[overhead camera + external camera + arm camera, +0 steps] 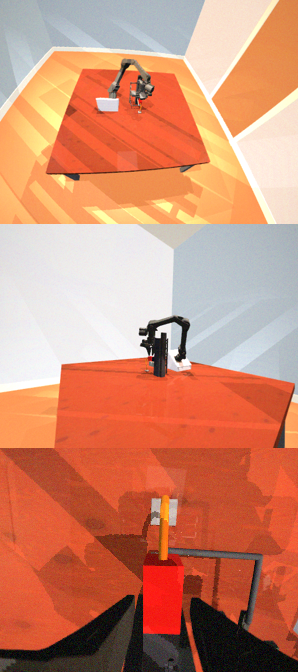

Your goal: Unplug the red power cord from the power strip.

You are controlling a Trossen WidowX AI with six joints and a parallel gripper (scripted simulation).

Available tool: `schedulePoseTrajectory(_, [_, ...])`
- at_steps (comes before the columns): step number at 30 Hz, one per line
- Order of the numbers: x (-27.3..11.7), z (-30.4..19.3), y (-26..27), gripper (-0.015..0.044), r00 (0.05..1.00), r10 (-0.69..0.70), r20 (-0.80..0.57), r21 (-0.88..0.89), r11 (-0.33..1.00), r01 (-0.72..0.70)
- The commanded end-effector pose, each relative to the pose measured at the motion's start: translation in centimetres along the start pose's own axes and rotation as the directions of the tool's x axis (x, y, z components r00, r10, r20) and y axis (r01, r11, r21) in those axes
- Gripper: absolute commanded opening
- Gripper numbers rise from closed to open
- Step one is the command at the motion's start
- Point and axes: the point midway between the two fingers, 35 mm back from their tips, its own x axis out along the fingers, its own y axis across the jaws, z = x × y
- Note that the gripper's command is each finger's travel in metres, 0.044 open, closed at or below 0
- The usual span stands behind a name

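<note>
The boxy red plug [162, 598] with its orange cord [163, 528] sat between the black pincer [162, 623] fingers, which stood apart with gaps either side. A grey bent-tube frame [256, 578] stood just beside it on the glossy reddish worktop [60, 523].

I see a big red wooden surface [120, 138] with dark stripes in the grain. It stands on dark legs [185, 168] that peek out at the near corners. Under it is an orange floor [26, 178] with light patches of sun. A white strip [17, 95] runs along where the floor meets the walls. One wall is pale blue [235, 296] and the one next to it is nearly white [71, 287]. From above I also see a pale pink wall with an orange panel [258, 66] on it. On the surface stands a tall dark rack [160, 354], upright. Behind it sits a white block [107, 104].
</note>
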Motion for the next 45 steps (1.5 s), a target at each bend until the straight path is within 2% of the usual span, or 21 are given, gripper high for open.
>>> schedulePoseTrajectory(1, [0.2,-0.3,-0.2,0.0160,1.000,-0.004,-0.010,0.008,1.000,0.004])
schedulePoseTrajectory(17, [1.4,-0.3,-0.2,0.0160,1.000,-0.003,-0.010,0.008,1.000,0.004])
schedulePoseTrajectory(20, [1.2,-0.2,-0.1,0.0081,1.000,-0.004,-0.004,0.003,1.000,0.004])
schedulePoseTrajectory(29, [1.2,-0.2,-0.1,0.0021,1.000,-0.004,-0.004,0.003,1.000,0.004])
schedulePoseTrajectory(30, [1.2,-0.2,-0.1,0.0000,1.000,-0.004,-0.004,0.003,1.000,0.004])
schedulePoseTrajectory(45, [1.0,1.9,0.1,0.0000,1.000,-0.003,-0.003,0.004,1.000,0.003])
